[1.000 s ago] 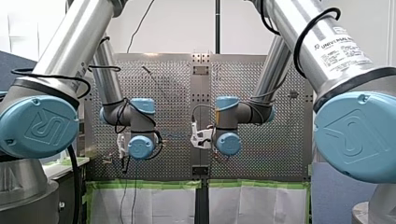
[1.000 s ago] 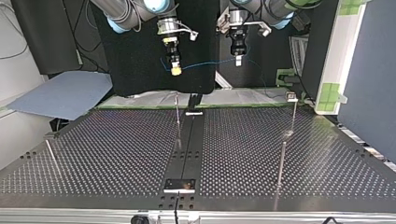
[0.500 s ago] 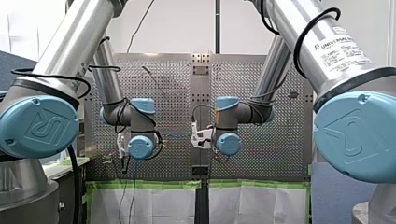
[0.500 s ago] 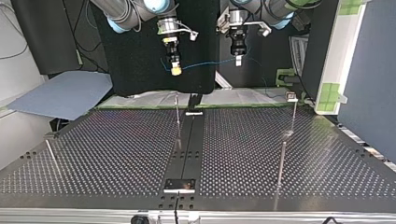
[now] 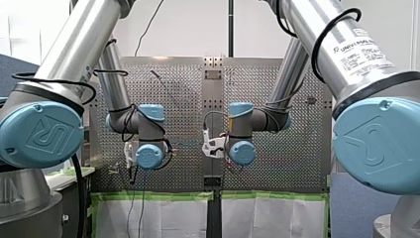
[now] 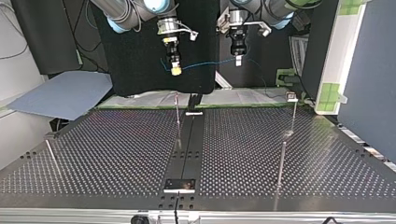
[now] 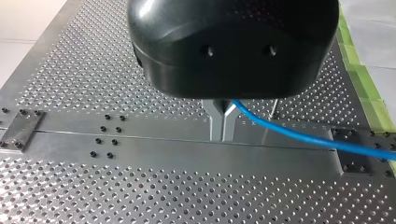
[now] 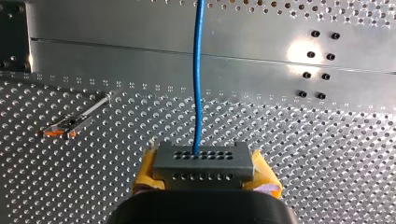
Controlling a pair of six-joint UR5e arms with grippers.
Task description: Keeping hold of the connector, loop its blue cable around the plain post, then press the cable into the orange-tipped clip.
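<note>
Front: behind and above the robot, facing out over the tabletop [image 5: 292, 168], distant | Top: across the tabletop, low, facing back toward the robot, wide | Left wrist, right wrist: wrist-mounted, close, aimed down at the tabletop | Shared: tabletop in all four; blue cable [image 8: 198, 79] in both wrist views and top.

In the front view, the silver tube of the right arm [image 5: 317, 29] carries a white label [image 5: 364, 52] reading "UNIVERSAL ROBOTS"; the finer print beneath is illegible. The blue joint caps [image 5: 39, 135] bear a raised "UR" emblem. Tiny engraved marks on the perforated surface [image 8: 116, 86] cannot be read.
</note>
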